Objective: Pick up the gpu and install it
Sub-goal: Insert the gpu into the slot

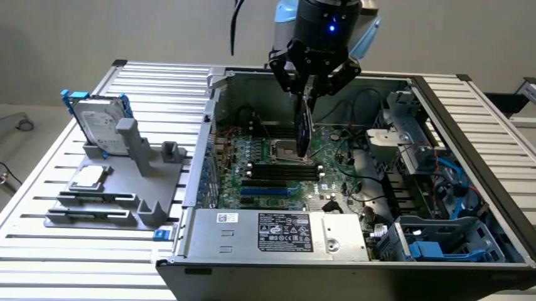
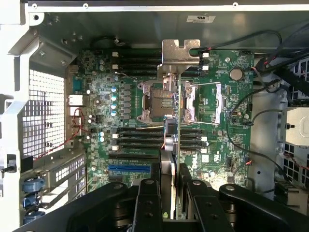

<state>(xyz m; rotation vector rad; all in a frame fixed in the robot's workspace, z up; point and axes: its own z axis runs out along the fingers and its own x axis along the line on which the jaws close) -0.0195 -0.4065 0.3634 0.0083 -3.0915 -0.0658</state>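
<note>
My gripper (image 1: 312,88) hangs over the open computer case (image 1: 201,157), shut on the top edge of the gpu (image 1: 305,128). The card hangs upright and edge-on, black face and green board showing, above the motherboard (image 1: 268,166) near the CPU socket. In the wrist view the gpu (image 2: 179,125) runs as a thin vertical edge between the fingers (image 2: 145,203), with its silver end bracket (image 2: 179,53) at the far end. The card is held clear of the board, above the socket (image 2: 157,104) and memory slots. A blue expansion slot (image 2: 128,170) lies off to one side of the card.
On the exterior view's left, a grey fixture (image 1: 125,200) holds a silver hard drive in a blue frame (image 1: 99,125) and a square CPU chip (image 1: 90,177). A power supply (image 1: 277,232) fills the case's near end. Cables and drive bays (image 1: 444,188) crowd the exterior view's right.
</note>
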